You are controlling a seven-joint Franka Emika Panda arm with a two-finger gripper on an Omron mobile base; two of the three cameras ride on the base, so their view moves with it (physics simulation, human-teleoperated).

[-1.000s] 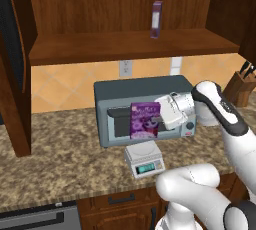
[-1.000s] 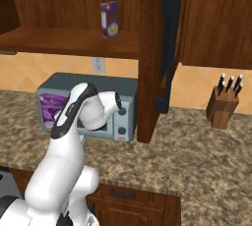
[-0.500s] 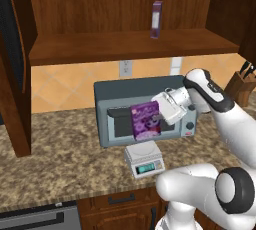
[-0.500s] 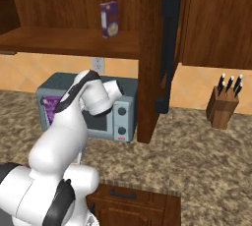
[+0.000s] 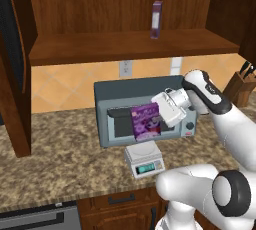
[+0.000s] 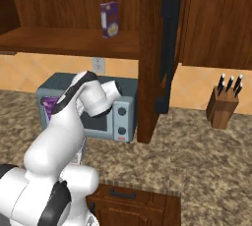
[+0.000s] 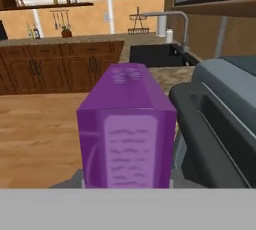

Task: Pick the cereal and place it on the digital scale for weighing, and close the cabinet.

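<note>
The jaws are clamped on the cereal (image 5: 146, 122), which is carried in the air by the gripper (image 5: 161, 115) with its pictured front turned outward; in the hand view the box's narrow purple side (image 7: 126, 129) is seen straight ahead of the jaws. Directly behind the held box stands the grey toaster oven (image 5: 112, 108), its front very close, and its dark handle (image 7: 200, 124) is seen just beside the box in the hand view. Below the jaws and a little forward of the oven, the digital scale (image 5: 144, 158) rests on the granite counter (image 5: 60, 154), its platform bare.

The pick is judged done; the placing is left, and the cabinet (image 5: 125, 4) is left open, its door (image 6: 165, 38) swung outward beside the arm. Well above the jaws, a narrow purple box (image 5: 156, 19) stands on the shelf.

Room beneath the box appears free down to the scale. The oven front is the nearest edge to be minded in the descent. A knife block (image 6: 224, 106) stands well apart.
</note>
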